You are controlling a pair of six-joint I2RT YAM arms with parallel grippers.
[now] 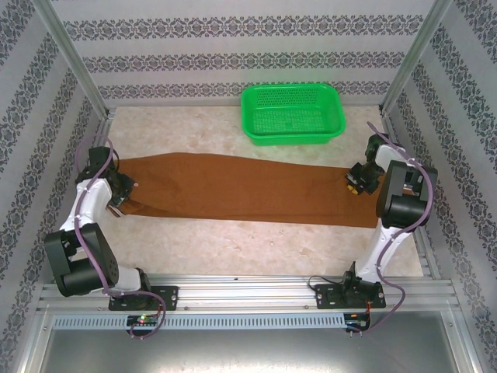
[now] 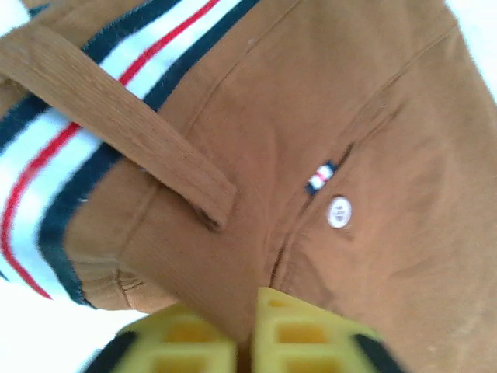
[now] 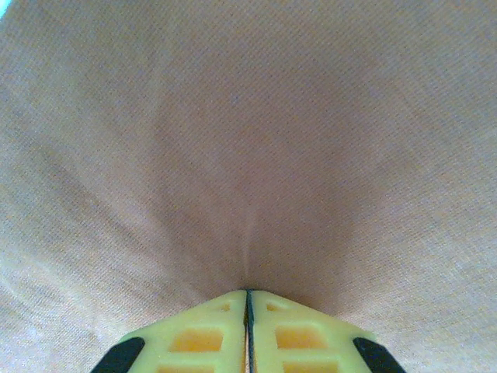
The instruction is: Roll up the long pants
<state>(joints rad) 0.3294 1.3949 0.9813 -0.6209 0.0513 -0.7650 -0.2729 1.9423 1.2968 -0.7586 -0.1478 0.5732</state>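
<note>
top external: long pants (image 1: 241,190) flat on the table (image 1: 256,249), long axis left to right.
left hand (image 2: 245,342): closed, pinching waist cloth near the button (image 2: 339,212).
right hand (image 3: 247,330): slightly open, at the opposite leg end.

Pale wallpaper (image 1: 233,47) banded with dark floral ornament stands beyond and outward of the left fingers (image 1: 126,189) and the right fingers (image 1: 354,183). Silvery metal posts (image 1: 75,66) rise at the far corners past them. Under the fingers the desk (image 1: 233,249) is cream, faintly marbled, evenly and brightly lit. Nearer than the fingers runs an aluminium rail (image 1: 248,287).
</note>
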